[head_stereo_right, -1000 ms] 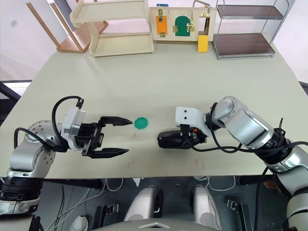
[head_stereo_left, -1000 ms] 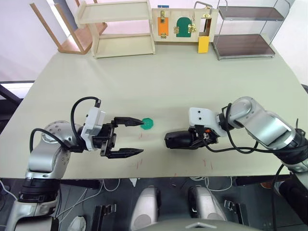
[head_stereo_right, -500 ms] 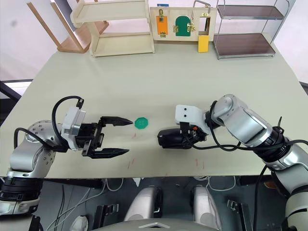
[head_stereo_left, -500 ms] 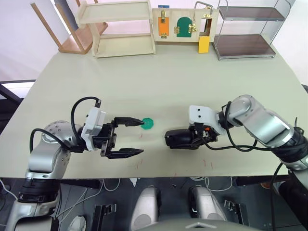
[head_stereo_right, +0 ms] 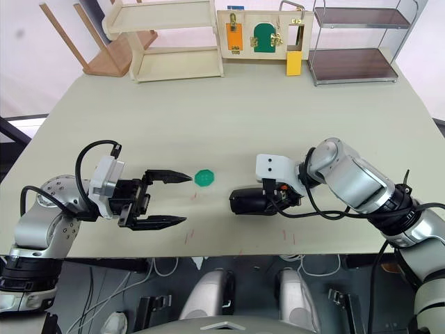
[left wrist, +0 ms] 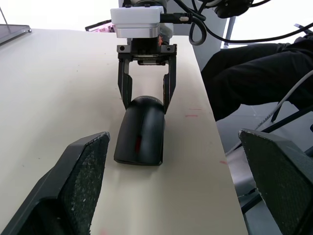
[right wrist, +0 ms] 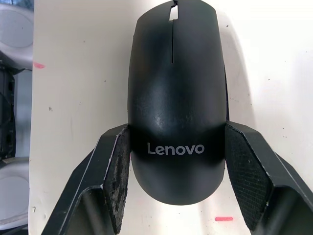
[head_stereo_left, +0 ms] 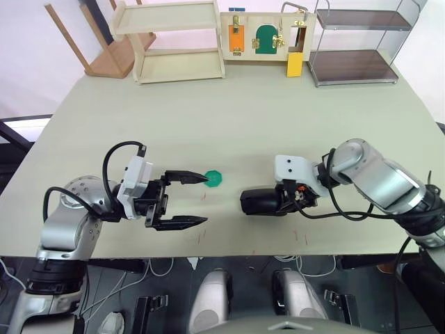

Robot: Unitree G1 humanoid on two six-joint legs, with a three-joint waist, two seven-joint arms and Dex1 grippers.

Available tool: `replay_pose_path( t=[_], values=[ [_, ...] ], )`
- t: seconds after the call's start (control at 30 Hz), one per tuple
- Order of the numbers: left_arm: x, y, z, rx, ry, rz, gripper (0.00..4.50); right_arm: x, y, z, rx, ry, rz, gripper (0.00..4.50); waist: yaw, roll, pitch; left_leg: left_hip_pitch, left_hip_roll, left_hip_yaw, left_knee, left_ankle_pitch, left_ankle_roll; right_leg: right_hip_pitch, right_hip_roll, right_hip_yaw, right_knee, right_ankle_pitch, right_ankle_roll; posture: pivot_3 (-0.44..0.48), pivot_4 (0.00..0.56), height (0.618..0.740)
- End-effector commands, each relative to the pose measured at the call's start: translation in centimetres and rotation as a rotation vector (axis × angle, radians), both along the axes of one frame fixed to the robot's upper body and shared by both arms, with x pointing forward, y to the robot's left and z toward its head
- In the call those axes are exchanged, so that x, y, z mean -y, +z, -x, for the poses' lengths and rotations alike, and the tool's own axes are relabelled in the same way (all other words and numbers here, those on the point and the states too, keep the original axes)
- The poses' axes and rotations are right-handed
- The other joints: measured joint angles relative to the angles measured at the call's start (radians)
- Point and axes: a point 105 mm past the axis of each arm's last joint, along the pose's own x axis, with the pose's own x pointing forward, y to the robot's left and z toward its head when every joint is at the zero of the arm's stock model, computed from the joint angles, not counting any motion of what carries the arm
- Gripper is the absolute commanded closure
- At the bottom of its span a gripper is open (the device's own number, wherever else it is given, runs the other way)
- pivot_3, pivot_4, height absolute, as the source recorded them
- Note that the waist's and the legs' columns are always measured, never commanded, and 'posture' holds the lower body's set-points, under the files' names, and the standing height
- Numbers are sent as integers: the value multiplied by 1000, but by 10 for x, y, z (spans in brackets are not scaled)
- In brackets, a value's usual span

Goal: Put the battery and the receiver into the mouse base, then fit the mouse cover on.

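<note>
Mouse cover [right wrist: 176, 98] sits on the table [head_stereo_left: 243, 118], between your right gripper's [right wrist: 176, 171] fingers
Its pads flank the rear end; your left gripper [head_stereo_left: 198, 200] hangs wide open, near a green tray [head_stereo_left: 213, 179]

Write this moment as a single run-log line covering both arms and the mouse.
left gripper: open, empty, off table | right gripper: fingers around rear of glossy black Lenovo mouse cover | mouse on beige table | green octagonal tray: untouched

Silver arms, white wrist blocks, looping black cables, black pincers [head_stereo_left: 182, 200] with seemingly gritty pads.
</note>
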Motion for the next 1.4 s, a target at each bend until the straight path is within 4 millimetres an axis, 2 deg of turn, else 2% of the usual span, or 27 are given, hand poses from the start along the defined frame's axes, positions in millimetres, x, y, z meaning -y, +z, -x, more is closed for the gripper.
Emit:
replay_pose_path(
  t=[0.03,0.87,1.4],
  values=[
    [-1,8,3,36,-7,-4,0,5,-1,-1,13,-9,31,2228,0,0,0,0,0,0,0,0,0,0,0,0,0,0,0,0,150,740],
    [-1,4,4,32,-9,-4,0,10,-10,0,7,-15,76,2228,-1,0,0,1,0,-1,0,0,0,0,0,0,1,0,-1,0,150,740],
    [0,3,5,29,-10,2,0,14,-8,-3,9,-20,90,2228,-1,0,0,0,0,-2,0,0,0,0,0,0,1,-1,-1,0,150,740]
  ],
)
